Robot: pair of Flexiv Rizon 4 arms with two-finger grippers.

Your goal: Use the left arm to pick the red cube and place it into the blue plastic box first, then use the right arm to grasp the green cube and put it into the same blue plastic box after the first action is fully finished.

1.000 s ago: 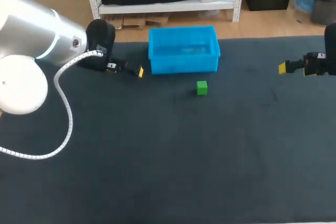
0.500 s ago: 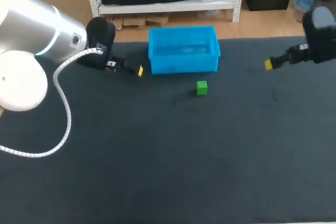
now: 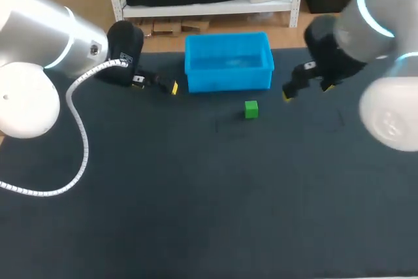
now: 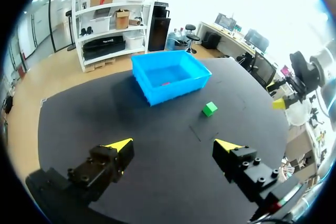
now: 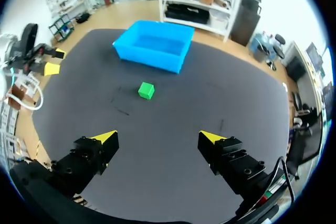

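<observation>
The blue plastic box [image 3: 228, 63] stands at the back middle of the table. In the left wrist view a small red patch, the red cube [image 4: 165, 83], shows inside the box [image 4: 170, 74]. The green cube [image 3: 251, 110] lies on the mat just in front of the box. My left gripper [image 3: 157, 85] is open and empty, raised beside the box's left wall. My right gripper [image 3: 305, 91] is open and empty, to the right of the green cube. The right wrist view has the green cube [image 5: 146, 90] and box [image 5: 153, 45] ahead of its open gripper [image 5: 157, 137].
The dark mat [image 3: 209, 200] covers the whole table. A white cable [image 3: 78, 135] loops from my left arm over the mat's left side. My left gripper [image 5: 50, 61] shows far off beside the box in the right wrist view.
My right arm has swung in from the table's right edge toward the left, ending close to the right of the green cube. The left arm has barely moved.
</observation>
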